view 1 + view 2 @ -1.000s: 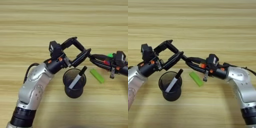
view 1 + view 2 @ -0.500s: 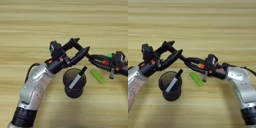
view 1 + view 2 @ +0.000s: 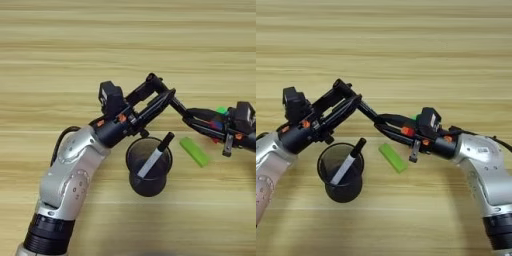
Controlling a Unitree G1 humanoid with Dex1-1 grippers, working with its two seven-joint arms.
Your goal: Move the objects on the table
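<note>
**Two pincers meet over the cup at mid-frame**

We see the left pincer [image 3: 162, 92] reaching from the lower left toward the middle of the frame, its two black fingers spread apart with a marker between them. The right pincer [image 3: 378, 122] comes in from the right edge, and its fingers point left. From the meeting point of the two the slim black marker [image 3: 367, 110] runs diagonally; its upper end is at the upper left finger and its lower end sits at the right fingertips. We cannot tell whether the right fingers are pinching it or merely lie beside it.

Just below the left pincer stands a black mesh cup [image 3: 148, 167], and a white-barrelled marker with a black cap [image 3: 155, 159] leans inside it, cap end up over the rim at the right. To the right of the cup a flat lime-green block [image 3: 393, 157] lies on the bench [image 3: 60, 45], slanted, apart from the cup and under the right arm.

Behind the right pincer's body we catch only slivers of green, blue and red, the puzzle cube [image 3: 220, 111]; the arm hides most of it, and we cannot make out how it sits. In the left eye view the right arm is cut off at the frame's right edge.
</note>
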